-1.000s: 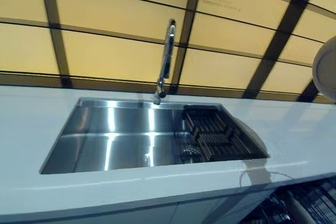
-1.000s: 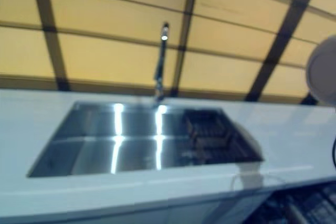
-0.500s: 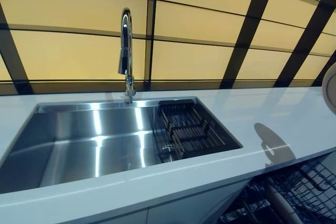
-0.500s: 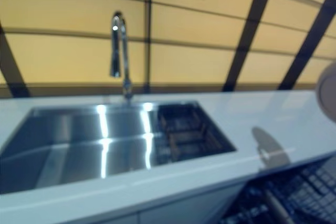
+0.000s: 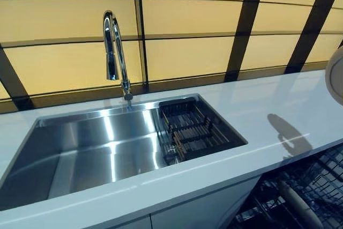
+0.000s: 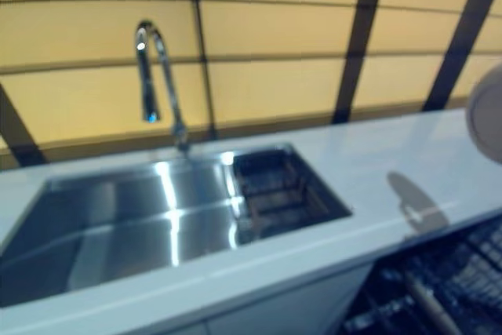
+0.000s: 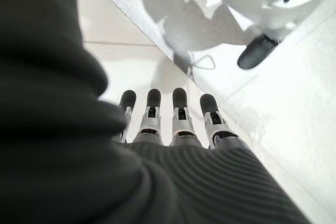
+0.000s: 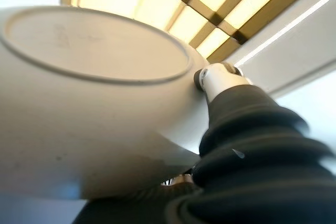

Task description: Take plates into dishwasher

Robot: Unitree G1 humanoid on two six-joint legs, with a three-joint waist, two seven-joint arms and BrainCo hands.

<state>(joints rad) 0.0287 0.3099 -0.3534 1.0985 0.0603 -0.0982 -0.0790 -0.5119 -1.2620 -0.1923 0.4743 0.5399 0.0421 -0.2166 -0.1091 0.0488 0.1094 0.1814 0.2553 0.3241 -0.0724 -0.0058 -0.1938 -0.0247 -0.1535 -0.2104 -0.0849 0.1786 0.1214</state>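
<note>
In the left eye view a steel sink sat in a white counter, a tall faucet behind it and a dark drainer rack in its right end. At the far right edge a pale curve of the plate was held up above the counter, mostly cut off by the frame. Below the counter's front edge, at lower right, the wire dishwasher rack stood pulled out, so the plate lay up and slightly beyond the rack it must go down into.

The right eye view showed the same layout, with more of the plate visible, though neither hand appeared.

In the left wrist view the left hand hung with fingers straight and relaxed, holding nothing.

In the right wrist view the plate's underside, with its foot ring, filled most of the frame. The right hand pressed a thumb against the rim (the fingers were hidden behind the plate, but the pinch looked firm). The right hand was plainly the one to lower it; which slot stood free could not be made out.
</note>
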